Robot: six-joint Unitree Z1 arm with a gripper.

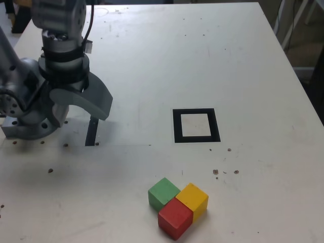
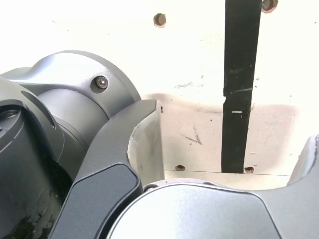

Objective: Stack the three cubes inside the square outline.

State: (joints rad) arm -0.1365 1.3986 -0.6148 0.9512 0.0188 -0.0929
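Three cubes sit clustered near the front edge of the desk [image 1: 243, 61], all flat on the surface, none stacked. Green cube [image 1: 163, 193] is on the exterior view's left of the cluster, yellow cube [image 1: 193, 199] on the right, red cube [image 1: 175, 217] nearest the camera, tucked in front of and between the other two. All three touch or nearly touch; red sits against both.

Square outline [image 1: 196, 125] is further back on the desk, slightly toward the exterior view's right of the cubes, well apart from them. Thick black frame, white centre, nothing inside it.

Scattered small dark specks and holes on the desk between the outline and the cubes, and along the exterior view's left.

A narrow dark strip [image 1: 91, 132] lies on the desk at the exterior view's left, running roughly front to back. Wrist view shows the same strip [image 2: 240, 89] as a black band on the white surface, with small holes near its ends.

Pincer [image 1: 80, 104] hangs over the far left of the exterior view, just above the strip, well apart from both cubes and outline. Jaws are spread wide, nothing between them. The arm's grey base [image 1: 25, 119] is right beside it at the desk's left edge; the left part of the wrist view is filled with that grey housing.
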